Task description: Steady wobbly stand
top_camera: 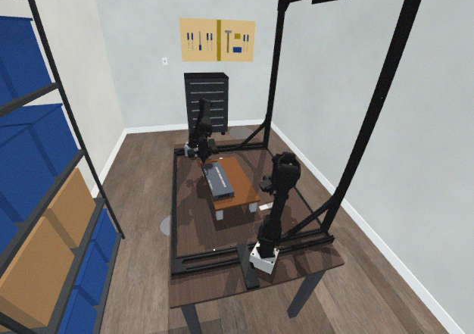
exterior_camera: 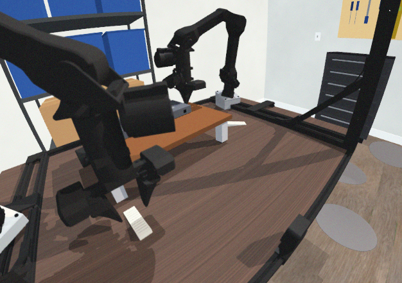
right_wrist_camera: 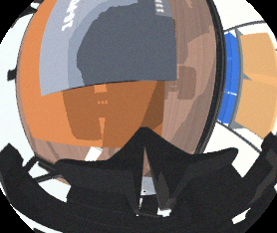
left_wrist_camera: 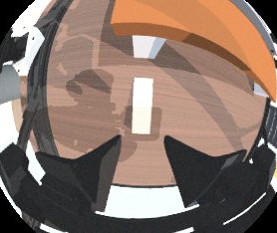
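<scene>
While the left hand (top_camera: 263, 185) (exterior_camera: 133, 213) (left_wrist_camera: 142, 138) gapes halfway and the right hand (top_camera: 204, 161) (exterior_camera: 186, 102) (right_wrist_camera: 143, 130) is closed, both empty, the stand (top_camera: 243, 185) (exterior_camera: 198, 120) (left_wrist_camera: 182, 22) (right_wrist_camera: 45, 119) looks orange-topped.

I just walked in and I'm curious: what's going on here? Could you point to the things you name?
Two arms are steadying a wobbly stand (top_camera: 241, 182) (exterior_camera: 191, 124) (left_wrist_camera: 197, 22) (right_wrist_camera: 38, 116) bearing a network switch (top_camera: 219, 181) (exterior_camera: 180, 110) (right_wrist_camera: 125, 55). The left gripper (top_camera: 263, 185) (exterior_camera: 133, 213) (left_wrist_camera: 142, 138) is open near a loose wedge (top_camera: 266, 206) (exterior_camera: 137, 223) (left_wrist_camera: 142, 106). The right gripper (top_camera: 203, 161) (exterior_camera: 186, 102) (right_wrist_camera: 143, 130), shut and empty, points down at the stand's far end; whether it touches is unclear.

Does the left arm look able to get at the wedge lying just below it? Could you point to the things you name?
Probably yes: the left gripper (top_camera: 264, 185) (exterior_camera: 133, 213) (left_wrist_camera: 142, 138) hangs open above the wedge (top_camera: 265, 207) (exterior_camera: 137, 222) (left_wrist_camera: 142, 106), and I see nothing between them. The stand's leg (top_camera: 252, 207) (exterior_camera: 119, 194) (left_wrist_camera: 144, 47) is near, but apart.
</scene>
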